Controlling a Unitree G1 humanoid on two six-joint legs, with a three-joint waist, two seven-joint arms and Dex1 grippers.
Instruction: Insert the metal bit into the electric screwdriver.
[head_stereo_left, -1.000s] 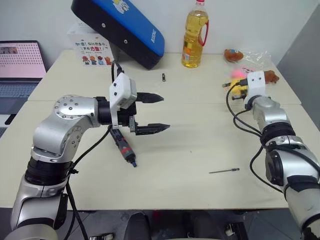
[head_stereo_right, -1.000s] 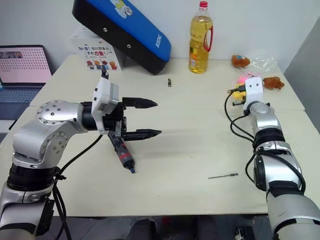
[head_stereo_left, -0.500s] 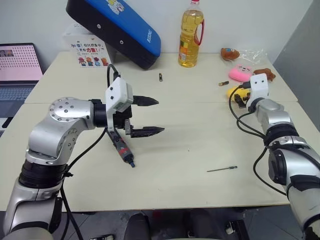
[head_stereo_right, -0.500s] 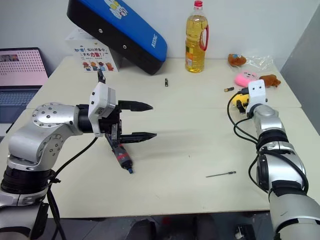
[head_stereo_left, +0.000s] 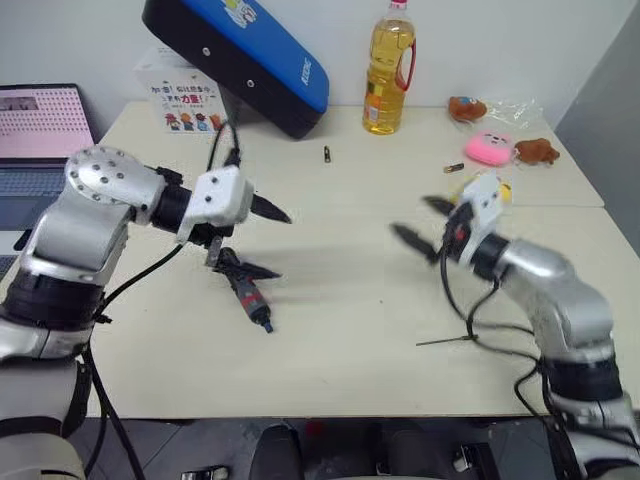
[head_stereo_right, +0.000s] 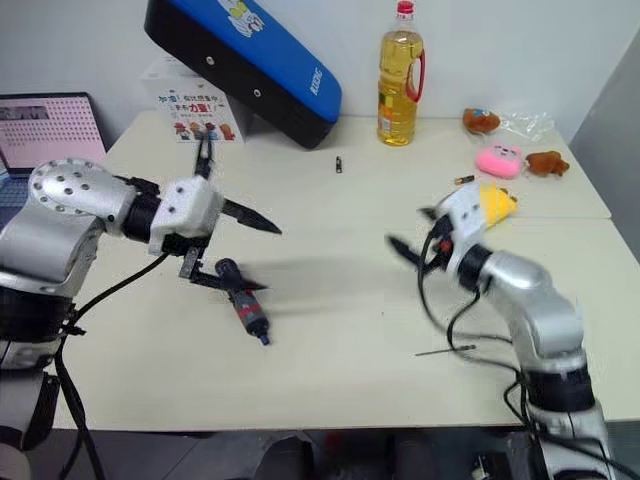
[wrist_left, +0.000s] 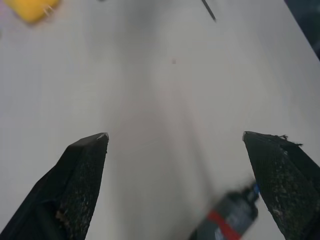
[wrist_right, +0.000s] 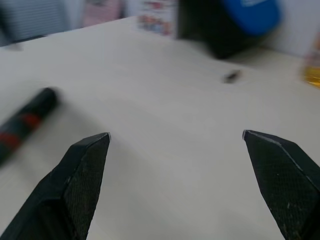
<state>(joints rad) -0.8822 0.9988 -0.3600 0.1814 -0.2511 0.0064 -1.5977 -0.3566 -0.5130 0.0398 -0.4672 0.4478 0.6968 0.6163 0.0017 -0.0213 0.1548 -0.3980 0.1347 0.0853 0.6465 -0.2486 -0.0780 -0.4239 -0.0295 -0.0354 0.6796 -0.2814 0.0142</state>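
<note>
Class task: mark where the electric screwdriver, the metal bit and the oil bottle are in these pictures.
electric screwdriver (head_stereo_right: 246, 308): right eye view, on its black barrel near the red band.
metal bit (head_stereo_right: 446, 351): right eye view, middle of the thin rod.
oil bottle (head_stereo_left: 382, 83): left eye view, on its yellow body.

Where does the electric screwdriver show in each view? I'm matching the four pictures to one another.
Left eye view: the electric screwdriver lies on the table, below the left gripper.
Right eye view: same spot, left of centre.
Left wrist view: its red-banded end sits by the bottom edge.
Right wrist view: at the left edge.
Shared landmark: the red band.
</note>
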